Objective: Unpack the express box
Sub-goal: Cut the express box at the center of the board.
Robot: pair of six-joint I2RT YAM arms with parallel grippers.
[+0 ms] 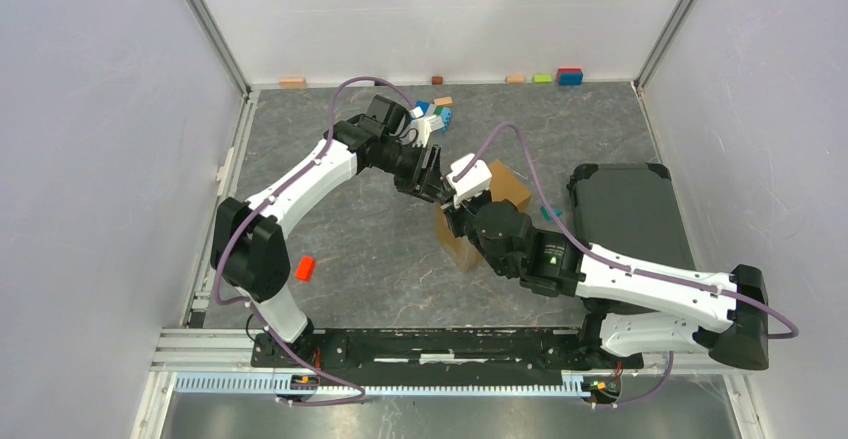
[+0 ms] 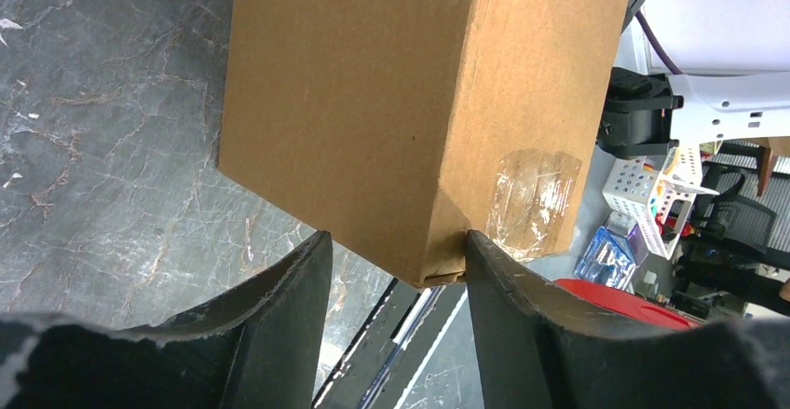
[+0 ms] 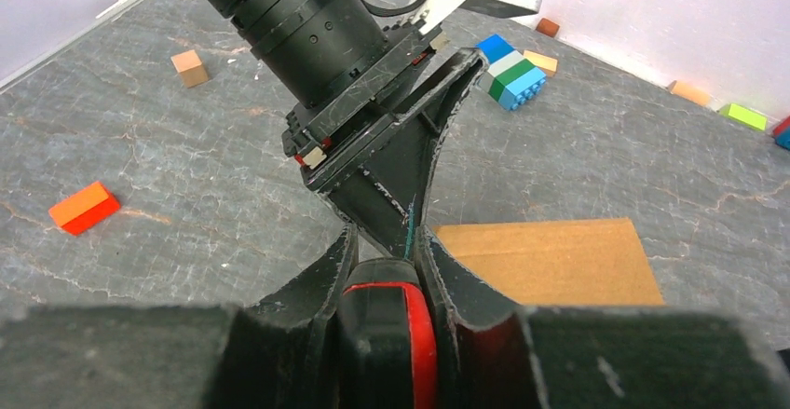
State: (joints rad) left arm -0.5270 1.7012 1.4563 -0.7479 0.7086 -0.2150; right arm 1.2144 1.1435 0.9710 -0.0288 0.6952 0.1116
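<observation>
The box (image 1: 505, 187) sits on the counter (image 1: 360, 249) at the middle of the top view, just left of the black tray (image 1: 625, 209). My left hand (image 2: 393, 239) is open, its fingers (image 2: 289, 306) straddling the box's lower corner without pinching it. My right hand (image 3: 387, 249) is clamped on a red-and-black cutter (image 3: 387, 334), tip close against the left hand. I judge the step is slitting the tape (image 2: 536, 199), a clear patch at the lower right of the left wrist view. I'd pin the box first, then draw the blade shallowly along the seam, away from the left fingers.
</observation>
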